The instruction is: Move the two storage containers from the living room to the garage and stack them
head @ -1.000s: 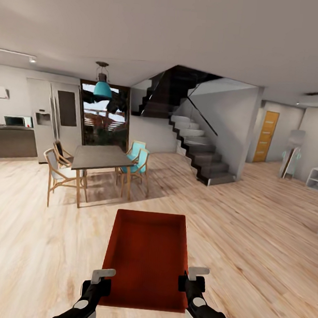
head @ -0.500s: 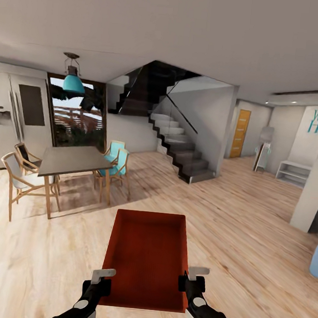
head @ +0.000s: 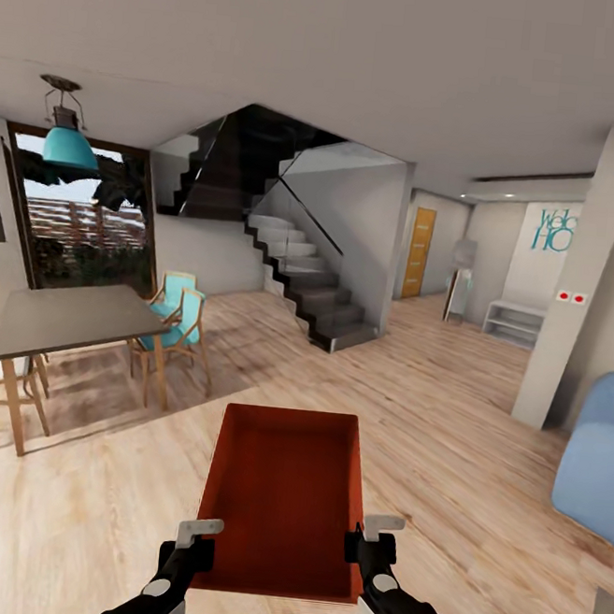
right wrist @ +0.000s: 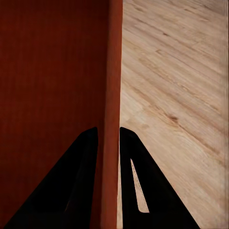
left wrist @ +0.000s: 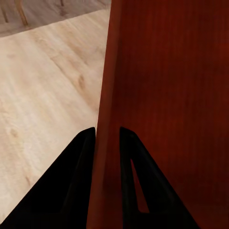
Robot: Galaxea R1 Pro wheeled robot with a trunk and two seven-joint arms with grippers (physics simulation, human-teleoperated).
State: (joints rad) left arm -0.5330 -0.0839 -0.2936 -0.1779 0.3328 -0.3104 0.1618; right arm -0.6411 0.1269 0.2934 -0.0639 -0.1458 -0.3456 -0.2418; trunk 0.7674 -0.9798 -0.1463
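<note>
Now, grip: left gripper [left wrist: 107, 138] and right gripper [right wrist: 109, 138] each clamp a side wall of the storage container [head: 284, 497].
Axis: long side runs straight ahead between them.

Count: one storage container [head: 284, 497], two end effectors, left [head: 192, 542] and right [head: 366, 538], two teal chairs [head: 176, 318], one pendant lamp [head: 69, 143], one staircase [head: 305, 283].

Both arms reach forward, left end effector [head: 193, 538] and right end effector [head: 366, 534] clamped on opposite walls.
</note>
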